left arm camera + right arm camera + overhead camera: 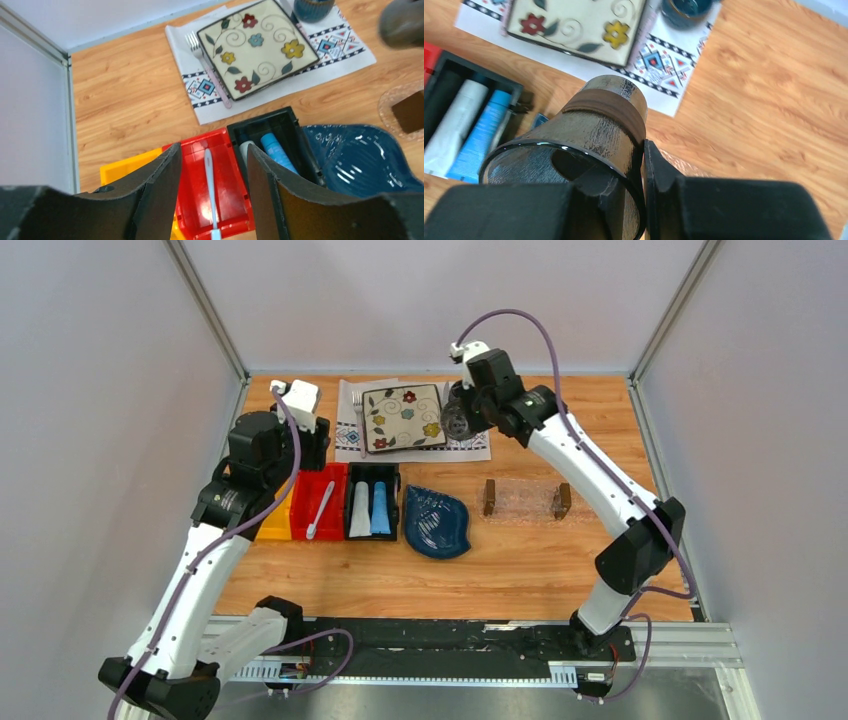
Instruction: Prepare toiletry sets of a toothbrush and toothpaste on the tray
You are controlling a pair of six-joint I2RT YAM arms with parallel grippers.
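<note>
The pale toothbrush lies lengthwise in the red bin. My left gripper hovers above it, open, the brush showing between its fingers, nothing held. Two toothpaste tubes, white and light blue, lie in the black bin. The clear tray with brown end blocks sits right of centre, nothing in it. My right gripper is shut on the rim of a dark glass cup, lifted near the placemat's right end.
A floral square plate and fork rest on a patterned placemat at the back. A dark blue leaf dish lies between black bin and tray. A yellow bin adjoins the red one. A dark blue cup stands on the mat.
</note>
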